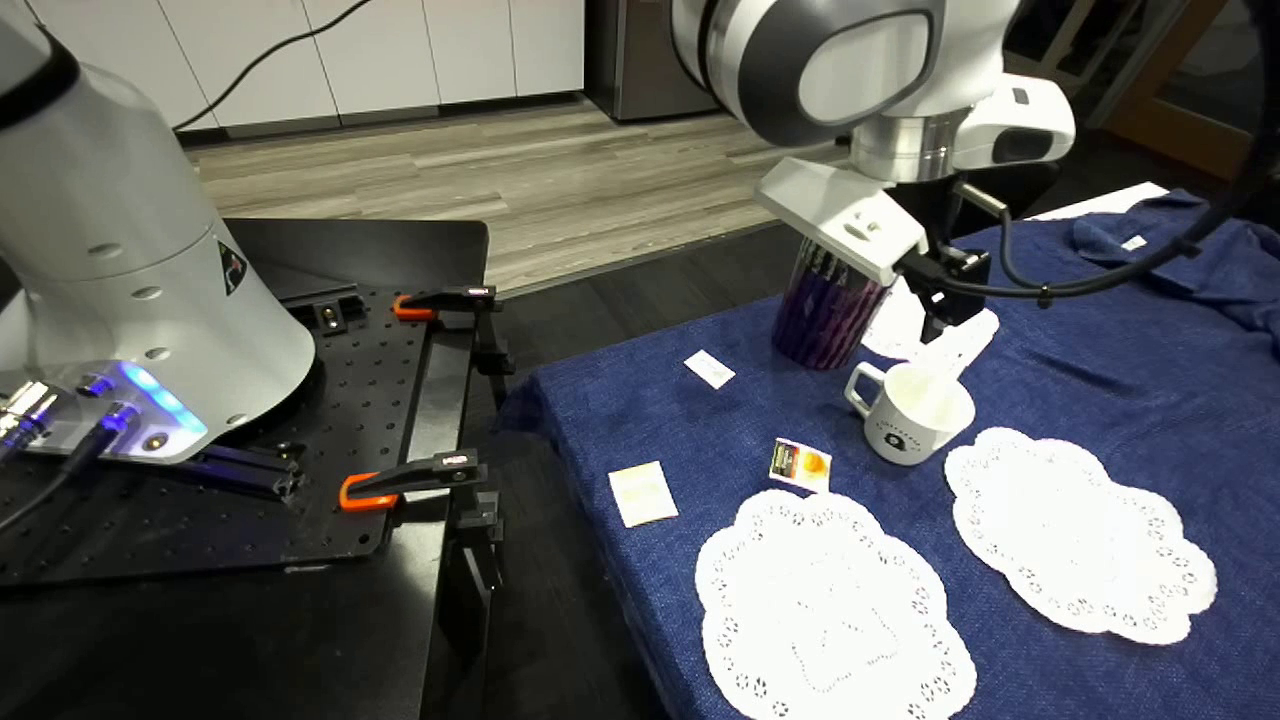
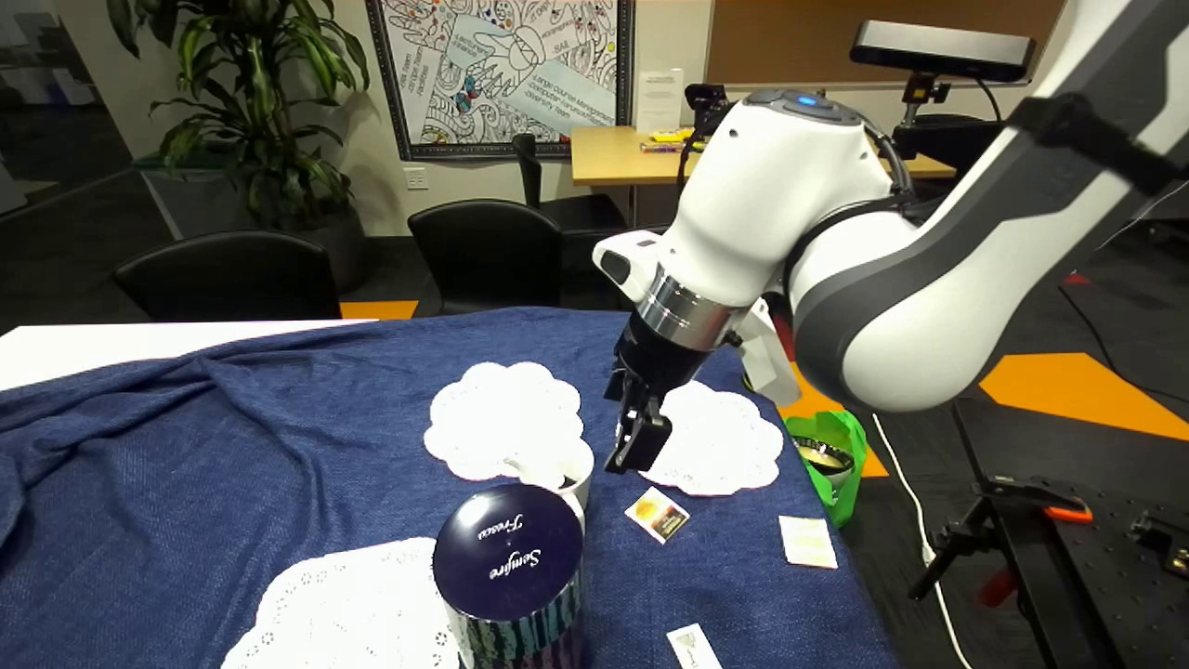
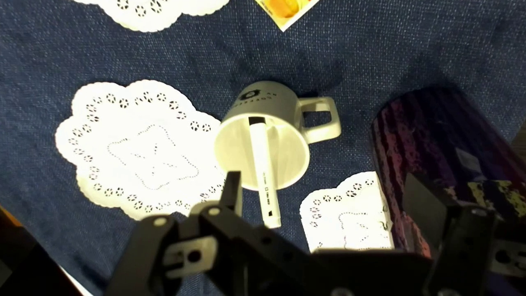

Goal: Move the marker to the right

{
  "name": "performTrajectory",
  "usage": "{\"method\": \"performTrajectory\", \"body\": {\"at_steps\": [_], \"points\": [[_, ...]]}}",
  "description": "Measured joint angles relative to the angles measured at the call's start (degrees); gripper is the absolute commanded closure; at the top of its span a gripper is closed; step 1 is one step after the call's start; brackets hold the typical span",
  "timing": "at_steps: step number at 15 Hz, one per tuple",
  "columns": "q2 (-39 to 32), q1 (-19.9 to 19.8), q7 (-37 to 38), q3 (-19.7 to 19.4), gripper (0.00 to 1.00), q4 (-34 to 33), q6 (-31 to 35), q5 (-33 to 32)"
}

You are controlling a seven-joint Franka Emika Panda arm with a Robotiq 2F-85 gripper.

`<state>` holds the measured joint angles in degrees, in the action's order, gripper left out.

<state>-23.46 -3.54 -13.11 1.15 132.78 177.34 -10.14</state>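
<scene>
Marker [image 3: 264,172] leans in the white mug [image 3: 288,142], dark end inside, white end projecting out. Hand [image 3: 328,193] hangs above, fingers [image 3: 231,191] apart. In the wrist view the marker's long axis runs roughly square to the finger-to-finger line, nearer the finger on that view's left; centring should likely precede descent.

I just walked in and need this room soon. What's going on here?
A robot arm holds its open gripper near a white mug on a blue cloth. The marker leans in the white mug, one end sticking out; nothing is gripped. The job is moving the marker to the right, so gripping it is probably next.
</scene>
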Motion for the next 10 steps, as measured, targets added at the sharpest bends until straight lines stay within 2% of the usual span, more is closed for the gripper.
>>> {"method": "performTrajectory", "body": {"at_steps": [7,10], "points": [[-7.53,-1.34,-0.2,0.34,0.0,-6.38,2.68,-0.38],[-9.91,-2.48,-0.38,1.35,0.12,-9.23,2.68,-0.42]]}}
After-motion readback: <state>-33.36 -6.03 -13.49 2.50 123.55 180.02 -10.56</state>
